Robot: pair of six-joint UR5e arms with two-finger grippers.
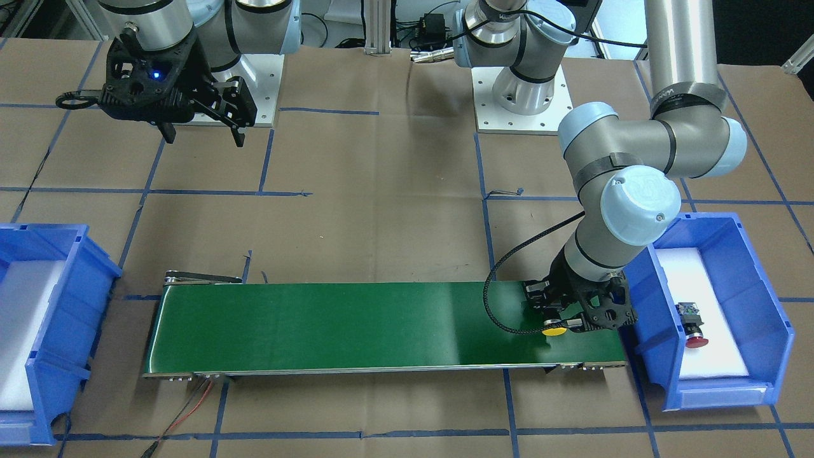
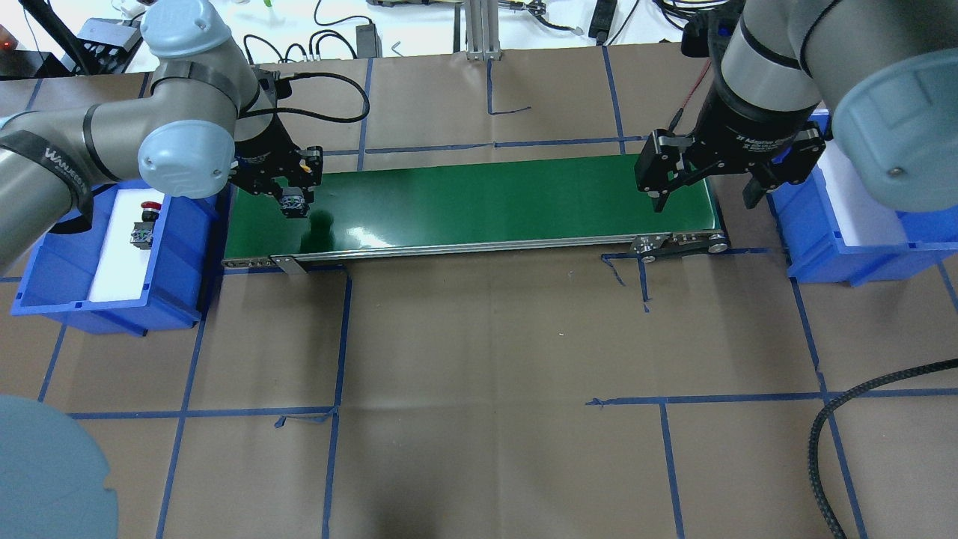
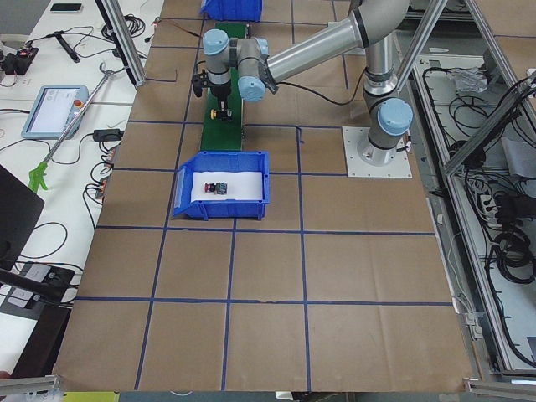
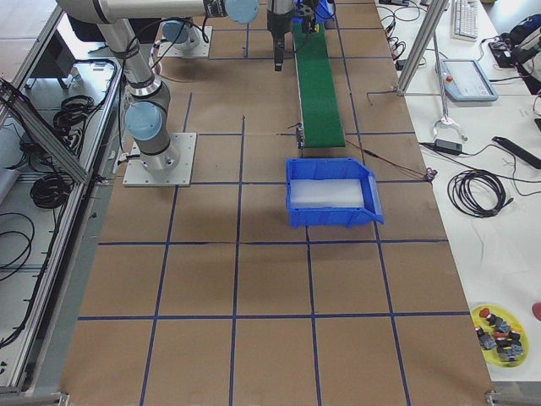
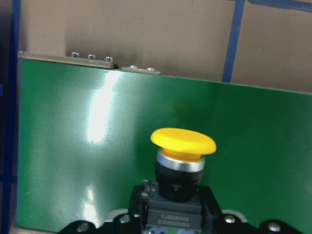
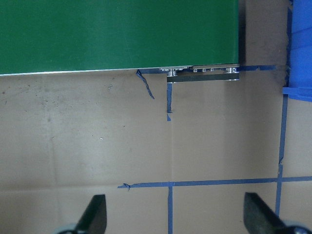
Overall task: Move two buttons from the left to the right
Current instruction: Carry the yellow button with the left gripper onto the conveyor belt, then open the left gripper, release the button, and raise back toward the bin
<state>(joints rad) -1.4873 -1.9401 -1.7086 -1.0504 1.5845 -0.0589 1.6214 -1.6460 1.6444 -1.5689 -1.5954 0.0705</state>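
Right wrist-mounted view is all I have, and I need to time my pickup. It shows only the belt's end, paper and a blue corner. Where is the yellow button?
Observer: The left gripper is shut on the yellow button and holds it just above the far end of the green belt.
Operator: And the red one?
Observer: The red button lies on the white pad inside the left bin, beside that far end.
Operator: Anything in the bin on my side?
Observer: The exterior right view shows no button in the right bin.
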